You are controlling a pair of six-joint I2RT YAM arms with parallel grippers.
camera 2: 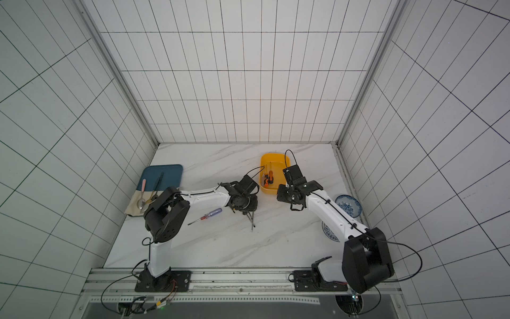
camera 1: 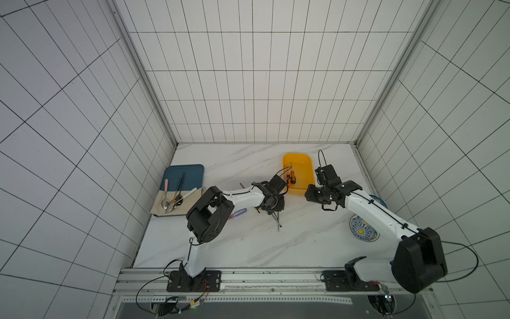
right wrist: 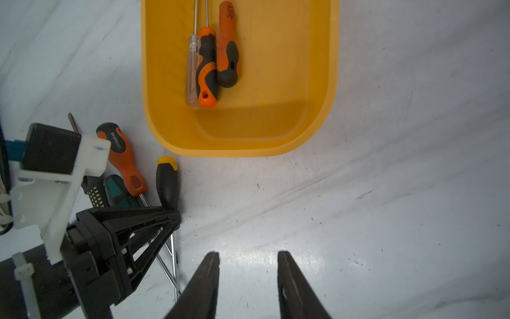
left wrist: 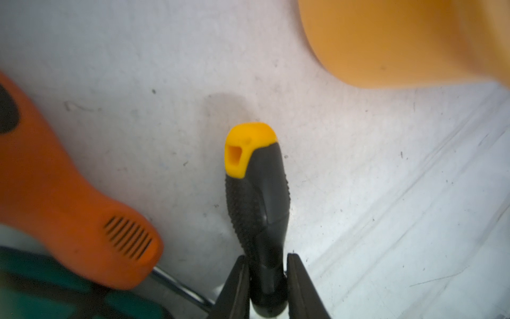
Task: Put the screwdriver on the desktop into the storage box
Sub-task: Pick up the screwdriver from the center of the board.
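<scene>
Jaws of the left gripper [left wrist: 266, 261] are clamped on the narrow neck of the black-and-yellow screwdriver [left wrist: 256, 198], which lies on the desktop [left wrist: 386, 193] — a low grip, probably chosen to clear the orange-handled screwdriver [left wrist: 82, 193] just beside it. The right gripper [right wrist: 248, 256] hovers parted and empty. Beyond, the storage box [right wrist: 328, 82] holds three screwdrivers [right wrist: 208, 66].

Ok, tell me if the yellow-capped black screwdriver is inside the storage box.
No: the yellow-capped black screwdriver lies on the desktop just outside the storage box, with the left hand shut on it.
</scene>
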